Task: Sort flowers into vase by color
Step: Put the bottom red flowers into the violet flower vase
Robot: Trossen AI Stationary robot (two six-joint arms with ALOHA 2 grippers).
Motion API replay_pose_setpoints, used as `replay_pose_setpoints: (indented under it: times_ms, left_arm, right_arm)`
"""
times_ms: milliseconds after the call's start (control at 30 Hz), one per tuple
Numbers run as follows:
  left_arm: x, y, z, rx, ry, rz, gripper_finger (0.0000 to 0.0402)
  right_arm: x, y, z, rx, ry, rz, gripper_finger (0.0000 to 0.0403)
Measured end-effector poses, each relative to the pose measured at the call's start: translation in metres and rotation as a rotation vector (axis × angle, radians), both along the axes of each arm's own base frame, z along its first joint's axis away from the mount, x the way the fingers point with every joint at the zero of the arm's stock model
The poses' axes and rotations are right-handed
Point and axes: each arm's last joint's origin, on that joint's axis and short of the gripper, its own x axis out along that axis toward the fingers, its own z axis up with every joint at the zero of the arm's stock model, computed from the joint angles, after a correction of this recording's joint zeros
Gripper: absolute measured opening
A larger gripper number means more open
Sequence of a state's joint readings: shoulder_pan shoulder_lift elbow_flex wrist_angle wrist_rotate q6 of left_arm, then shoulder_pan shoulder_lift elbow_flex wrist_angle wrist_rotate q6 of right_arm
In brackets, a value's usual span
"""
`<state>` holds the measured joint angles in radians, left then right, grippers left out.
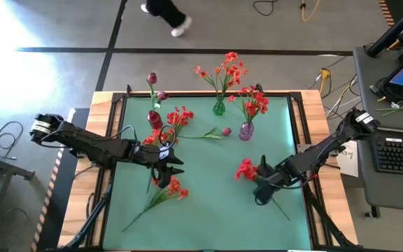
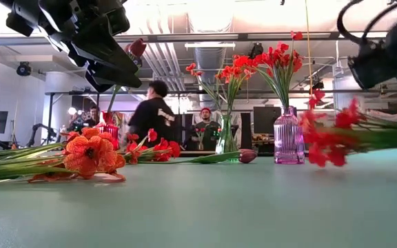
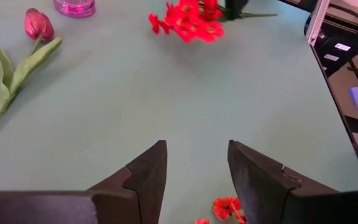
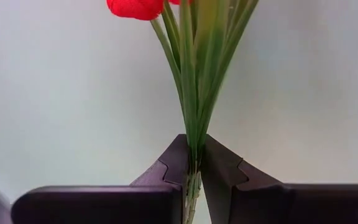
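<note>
My right gripper [image 1: 260, 182] is shut on a bright red flower [image 1: 245, 169] at the mat's right middle; its thin stalk [image 1: 283, 210] trails toward the near right. My left gripper [image 1: 173, 166] hovers open over the mat's left middle, above an orange-red spray [image 1: 168, 189] lying flat. A magenta tulip [image 1: 215, 133] lies on the mat between the vases. At the far edge, a red vase [image 1: 156, 120] holds magenta buds, a green vase [image 1: 219, 108] holds orange-red sprays, and a purple vase [image 1: 246, 131] holds red clusters. My right gripper pinches the flower's bunched green stalks [image 4: 193, 149] between its two fingers, a short way behind the red blossoms [image 4: 135, 7]. The fingers come from above, slanting down, and lie across the stalk. The flower lies nearly level just above the mat [image 2: 329, 138]; whether it is clear, I cannot tell.
A second loose red spray [image 1: 179, 117] lies by the red vase. Open green mat [image 1: 215, 210] stretches across the middle and near side. A keyboard [image 1: 401, 155] and cables sit beyond the table's right edge; people stand in the room behind.
</note>
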<state>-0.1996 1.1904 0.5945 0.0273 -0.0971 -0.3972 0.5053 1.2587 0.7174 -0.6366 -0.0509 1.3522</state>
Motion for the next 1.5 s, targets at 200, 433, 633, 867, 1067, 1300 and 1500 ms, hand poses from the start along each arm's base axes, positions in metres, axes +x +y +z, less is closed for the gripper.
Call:
replay_pose_setpoints:
  times_ms: [200, 433, 633, 867, 1067, 1300, 1500]
  left_arm:
    - [0.000, 0.000, 0.000, 0.000, -0.004, 0.002, 0.0158]
    - [0.000, 0.001, 0.001, 0.019, -0.011, 0.033, 0.0158]
    - [0.002, 0.001, 0.003, 0.028, -0.040, 0.042, 0.0158]
    - [0.005, 0.001, 0.008, 0.069, -0.102, 0.013, 0.0158]
    - [0.006, 0.000, 0.010, 0.081, -0.127, 0.005, 0.0158]
    - [0.006, 0.000, 0.010, 0.087, -0.131, 0.001, 0.0158]
    - [0.006, 0.000, 0.010, 0.076, -0.133, 0.007, 0.0158]
  right_arm:
    - [0.028, 0.009, 0.015, 0.053, -0.359, 0.135, 0.0028]
    - [0.066, -0.010, 0.048, -0.181, -0.888, 0.231, 0.0028]
    - [0.082, -0.033, 0.089, -0.568, -1.300, 0.276, 0.0028]
    - [0.069, -0.065, 0.148, -1.129, -1.663, 0.141, 0.0028]
    - [0.055, -0.089, 0.169, -1.287, -1.679, 0.080, 0.0028]
    - [0.041, -0.083, 0.182, -1.255, -1.781, 0.116, 0.0028]
    - [0.035, -0.088, 0.184, -1.302, -1.656, -0.012, 0.0028]
